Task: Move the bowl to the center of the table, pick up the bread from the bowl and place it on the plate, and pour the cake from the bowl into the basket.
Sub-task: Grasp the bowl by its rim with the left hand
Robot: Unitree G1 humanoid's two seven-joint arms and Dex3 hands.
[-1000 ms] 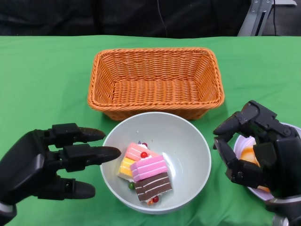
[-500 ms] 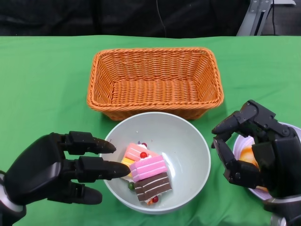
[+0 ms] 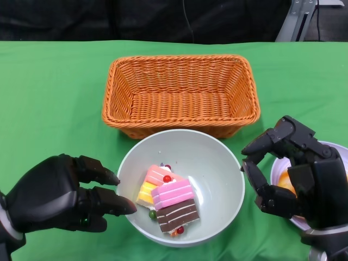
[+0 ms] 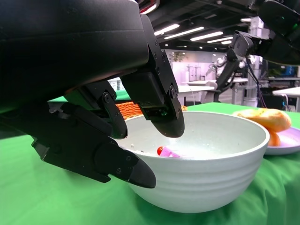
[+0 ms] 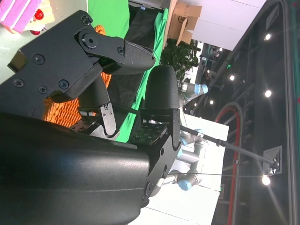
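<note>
The pale green bowl (image 3: 217,168) stands in front of the basket and holds pink, yellow and brown cake slices (image 3: 168,198). My left hand (image 3: 60,198) is at the bowl's left rim with its fingers apart. In the left wrist view one of its fingers (image 4: 161,117) hangs over the bowl's (image 4: 206,164) rim and another lies by the outer wall; no firm grip shows. My right hand (image 3: 296,174) hovers closed over the purple plate (image 3: 336,149), and nothing is in it. The orange bread (image 4: 265,119) lies on the plate (image 4: 286,144).
The orange wicker basket (image 3: 179,92) stands empty just behind the bowl, almost touching it. Green cloth covers the table. The right wrist view shows my right hand (image 5: 93,61), a corner of the cake (image 5: 23,9) and a bit of basket (image 5: 49,110).
My left hand has moved down, its fingers curling a little at the bowl's left rim. My right hand has barely shifted.
</note>
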